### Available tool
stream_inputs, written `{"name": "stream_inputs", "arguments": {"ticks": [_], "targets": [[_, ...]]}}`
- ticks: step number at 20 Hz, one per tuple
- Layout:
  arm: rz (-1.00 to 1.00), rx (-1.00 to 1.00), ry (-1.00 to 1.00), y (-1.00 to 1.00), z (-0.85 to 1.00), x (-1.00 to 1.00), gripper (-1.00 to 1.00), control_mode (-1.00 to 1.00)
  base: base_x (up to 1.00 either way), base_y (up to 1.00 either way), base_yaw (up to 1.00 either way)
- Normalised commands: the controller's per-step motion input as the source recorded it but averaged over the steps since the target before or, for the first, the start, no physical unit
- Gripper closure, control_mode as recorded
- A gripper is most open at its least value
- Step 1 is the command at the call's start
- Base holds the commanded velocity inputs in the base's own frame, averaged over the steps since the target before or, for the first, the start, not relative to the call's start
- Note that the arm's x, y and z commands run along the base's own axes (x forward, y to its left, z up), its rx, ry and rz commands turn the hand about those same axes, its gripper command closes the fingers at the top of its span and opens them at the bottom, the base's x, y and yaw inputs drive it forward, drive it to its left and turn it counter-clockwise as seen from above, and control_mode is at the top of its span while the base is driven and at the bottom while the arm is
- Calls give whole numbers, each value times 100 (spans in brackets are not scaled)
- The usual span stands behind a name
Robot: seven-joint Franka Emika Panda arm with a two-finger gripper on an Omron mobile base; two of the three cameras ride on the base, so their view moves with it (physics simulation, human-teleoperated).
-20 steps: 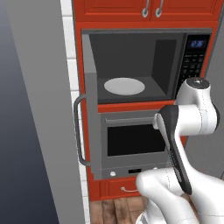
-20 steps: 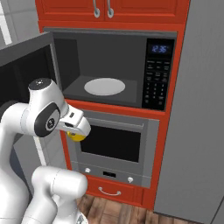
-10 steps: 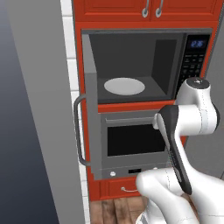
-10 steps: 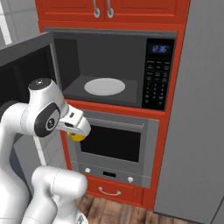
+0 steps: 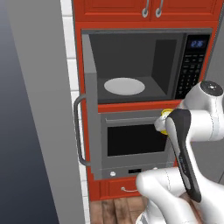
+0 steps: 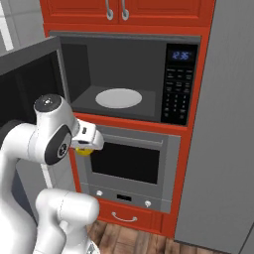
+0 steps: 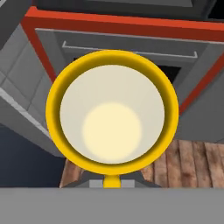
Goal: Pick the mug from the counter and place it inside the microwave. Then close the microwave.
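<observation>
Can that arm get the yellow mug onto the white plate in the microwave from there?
Probably yes: the microwave door is wide open, nothing blocks the plate, but the mug hangs below the opening.

You face a tall red cabinet column (image 6: pixel 201 99) with two upper doors (image 5: pixel 148 8) bearing silver handles (image 6: pixel 115 10). A grey built-in oven (image 6: pixel 130 166) with a wide dark window sits low in the column, and beneath it you see a red drawer (image 6: pixel 126 217) with a small silver pull. A flat grey panel (image 6: pixel 225 129) stands just beside the column on one side; on the other you find a strip of white tiled wall (image 5: pixel 70 48) and another grey panel (image 5: pixel 39 109). The floor (image 6: pixel 134 242) is brown wooden planks.
</observation>
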Motion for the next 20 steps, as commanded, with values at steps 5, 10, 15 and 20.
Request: {"name": "stream_inputs", "arguments": {"ticks": [5, 10, 15, 20], "targets": [[11, 0, -3, 31, 54, 3, 100, -100, 0, 0, 0], [0, 0, -9, 15, 23, 52, 100, -100, 0, 0, 0], [0, 0, 0, 2, 2, 94, 100, -100, 0, 0, 0], [0, 0, -3, 0, 18, 89, 100, -100, 0, 0, 0]]}}
